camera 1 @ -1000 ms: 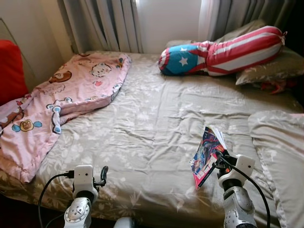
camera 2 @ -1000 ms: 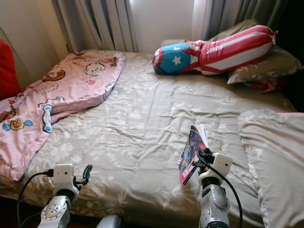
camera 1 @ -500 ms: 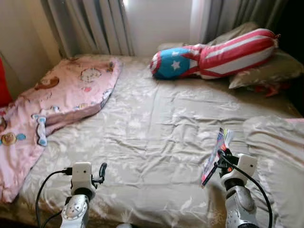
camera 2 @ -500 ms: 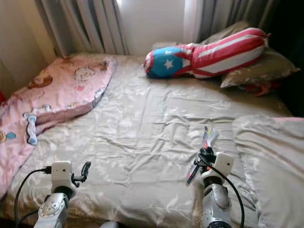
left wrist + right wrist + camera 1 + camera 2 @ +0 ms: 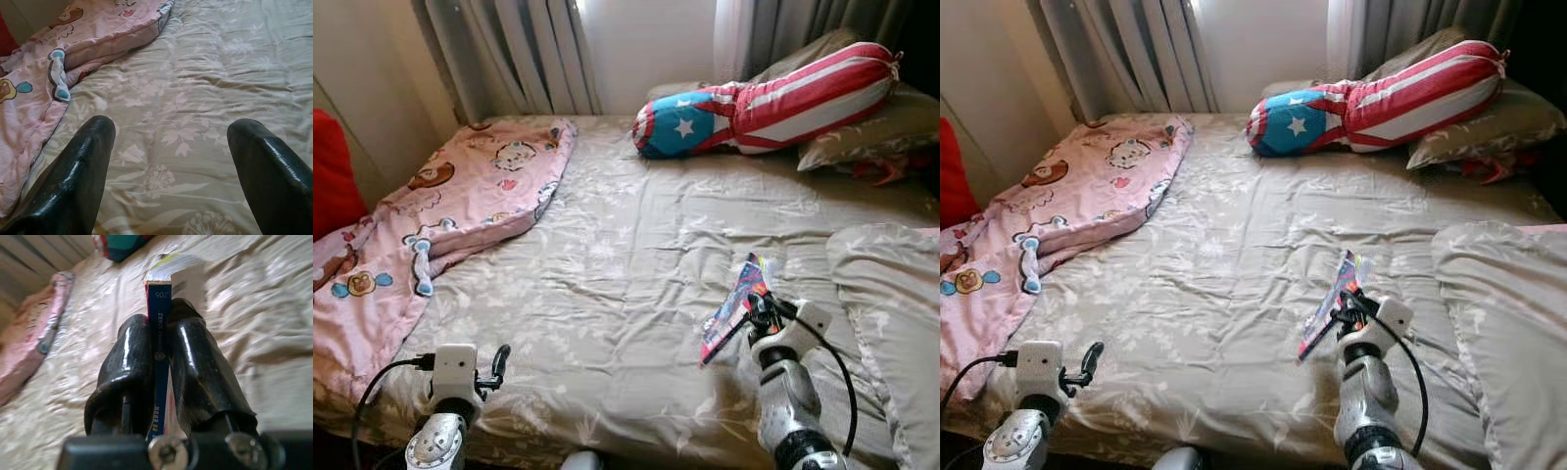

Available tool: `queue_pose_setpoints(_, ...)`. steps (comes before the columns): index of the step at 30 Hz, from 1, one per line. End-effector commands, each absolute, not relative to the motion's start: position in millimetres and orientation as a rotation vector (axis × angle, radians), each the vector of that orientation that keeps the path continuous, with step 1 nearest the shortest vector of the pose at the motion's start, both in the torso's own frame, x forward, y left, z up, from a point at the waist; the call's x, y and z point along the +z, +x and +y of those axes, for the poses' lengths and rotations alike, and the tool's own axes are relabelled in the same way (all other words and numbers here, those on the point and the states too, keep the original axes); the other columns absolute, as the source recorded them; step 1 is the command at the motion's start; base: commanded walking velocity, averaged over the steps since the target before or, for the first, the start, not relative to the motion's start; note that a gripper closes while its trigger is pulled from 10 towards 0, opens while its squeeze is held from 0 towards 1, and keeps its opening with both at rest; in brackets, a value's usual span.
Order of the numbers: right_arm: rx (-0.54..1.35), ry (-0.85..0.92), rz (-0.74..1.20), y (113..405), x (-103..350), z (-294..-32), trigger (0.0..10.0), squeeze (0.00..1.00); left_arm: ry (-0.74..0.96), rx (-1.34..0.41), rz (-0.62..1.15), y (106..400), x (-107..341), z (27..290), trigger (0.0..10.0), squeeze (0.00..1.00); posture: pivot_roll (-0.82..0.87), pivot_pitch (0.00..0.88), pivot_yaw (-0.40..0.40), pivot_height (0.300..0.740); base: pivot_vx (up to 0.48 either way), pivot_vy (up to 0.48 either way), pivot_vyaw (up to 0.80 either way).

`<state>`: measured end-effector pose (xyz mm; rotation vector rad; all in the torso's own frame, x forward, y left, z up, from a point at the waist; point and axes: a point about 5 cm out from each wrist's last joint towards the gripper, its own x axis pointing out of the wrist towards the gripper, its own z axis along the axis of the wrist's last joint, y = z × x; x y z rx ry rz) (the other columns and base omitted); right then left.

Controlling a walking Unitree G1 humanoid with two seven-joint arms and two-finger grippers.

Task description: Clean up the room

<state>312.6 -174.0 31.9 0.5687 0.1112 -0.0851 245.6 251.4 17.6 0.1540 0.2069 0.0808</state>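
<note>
From the head camera I see my right gripper (image 5: 756, 311) raised over the near right part of the grey floral bedspread (image 5: 626, 245), its fingers closed on a thin colourful paperback comic book (image 5: 734, 306). The book tilts, its long axis running from low near-left up toward the far right, above the cover. A pink cartoon-print blanket (image 5: 440, 211) lies along the left side, and a stars-and-stripes bolster pillow (image 5: 773, 98) at the head.

My left gripper (image 5: 497, 364) is raised by the bed's near edge.

In the left wrist view its black fingers (image 5: 78, 181) stand wide apart, holding nothing, above the bedspread.

In the right wrist view both fingers press the book's blue spine (image 5: 157, 357); I read "205", and fainter lettering that looks like "STARZ".
</note>
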Motion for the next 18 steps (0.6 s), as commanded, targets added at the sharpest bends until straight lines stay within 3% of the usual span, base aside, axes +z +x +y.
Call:
queue_pose_setpoints(1, -0.024, 0.704, 0.072, 329, 48, -160, 10.0, 0.00, 0.167, 0.079, 0.197, 248, 25, 257, 10.0, 0.00, 0.14, 0.000, 0.103, 0.655, 0.000, 0.000, 0.00)
queue_pose_setpoints(2, -0.024, 0.704, 0.072, 329, 48, -160, 10.0, 0.00, 0.167, 0.079, 0.197, 248, 25, 257, 10.0, 0.00, 0.14, 0.000, 0.103, 0.655, 0.000, 0.000, 0.00)
queue_pose_setpoints(4, -0.003, 0.960, 0.012, 339, 58, -156, 10.0, 0.00, 0.193, 0.057, 0.183, 247, 30, 258, 10.0, 0.00, 0.16, 0.000, 0.107, 0.655, 0.000, 0.000, 0.00)
queue_pose_setpoints(5, 0.006, 0.987, 0.000, 340, 60, -155, 10.0, 0.00, 0.200, 0.051, 0.180, 246, 32, 259, 10.0, 0.00, 0.17, 0.000, 0.109, 0.655, 0.000, 0.000, 0.00)
queue_pose_setpoints(8, -0.037, 0.974, -0.007, 342, 61, -161, 10.0, 0.00, 0.227, 0.033, 0.176, 236, 38, 265, 10.0, 0.00, 0.19, 0.000, 0.126, 0.655, 0.000, 0.000, 0.00)
queue_pose_setpoints(10, -0.260, 1.055, 0.075, 329, 40, -181, 10.0, 0.00, 0.251, 0.030, 0.195, 220, 40, 273, 10.0, 0.00, 0.22, 0.017, 0.152, 0.655, 0.000, 0.000, 0.00)
queue_pose_setpoints(18, -0.489, 1.086, 0.257, 290, -5, -204, 10.0, 0.00, 0.298, 0.026, 0.228, 182, 55, 285, 10.0, 0.00, 0.30, 0.067, 0.159, 0.655, 0.000, 0.000, 0.00)
